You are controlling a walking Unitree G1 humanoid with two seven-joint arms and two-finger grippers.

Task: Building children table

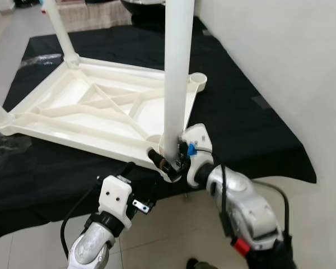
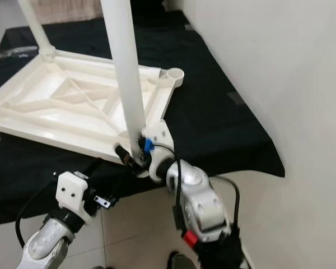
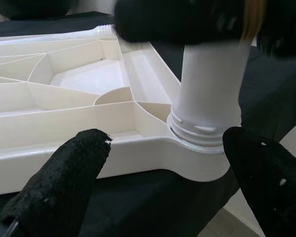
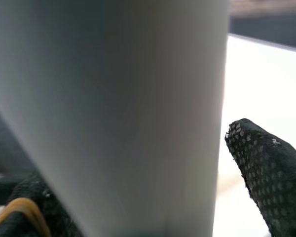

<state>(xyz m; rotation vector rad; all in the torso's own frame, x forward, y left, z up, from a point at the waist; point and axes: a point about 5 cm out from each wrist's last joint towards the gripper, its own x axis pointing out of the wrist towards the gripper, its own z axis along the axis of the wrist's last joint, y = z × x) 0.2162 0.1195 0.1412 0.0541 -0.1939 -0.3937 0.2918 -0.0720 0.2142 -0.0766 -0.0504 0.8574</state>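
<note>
Here the right gripper [image 1: 167,158] is open around the leg [image 1: 176,73] near its base, upright in the near corner socket of the upturned tabletop [image 1: 73,115] on the black cloth [image 1: 241,123]. The left gripper [image 3: 167,163] hangs spread just before that corner.

Black cloth, pale wall and tiled floor

A black cloth [image 1: 252,120] lay spread over a low surface, its near edge hanging down towards the pale tiled floor [image 1: 173,227]. A plain white wall [image 1: 291,61] rose on the right. Clear crumpled plastic wrap [image 1: 5,147] lay on the cloth at the left edge.
</note>
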